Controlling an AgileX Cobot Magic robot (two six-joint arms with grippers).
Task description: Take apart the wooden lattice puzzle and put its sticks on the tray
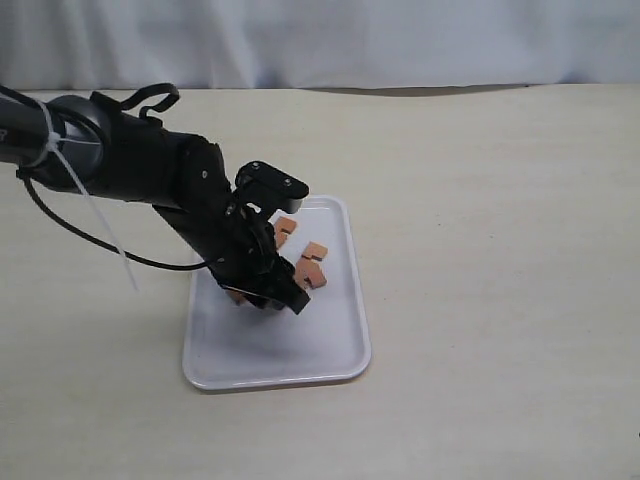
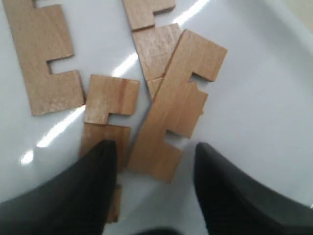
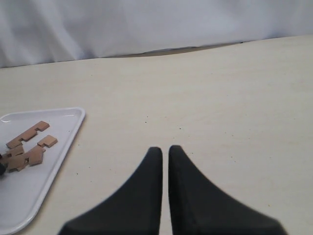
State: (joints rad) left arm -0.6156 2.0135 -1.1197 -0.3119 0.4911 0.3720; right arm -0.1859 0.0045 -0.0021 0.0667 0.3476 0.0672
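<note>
Beige, matte bench [image 1: 500, 250] carries the glossy white plastic tray [image 1: 280, 350], left of middle and nearer the front edge than the back. On it the sticks [image 2: 176, 107] lie loose and flat, one slanting over another, none interlocked. They are pale reddish wood with square notches, stiff and probably very light. They would likely skate on the slick plastic, so pinch across the narrow width, best at the overlapping stick's lifted end. The left gripper [image 2: 152, 147] hangs about half open just above them, empty. The right gripper [image 3: 165, 149] is nearly closed, empty, over bare bench.
</note>
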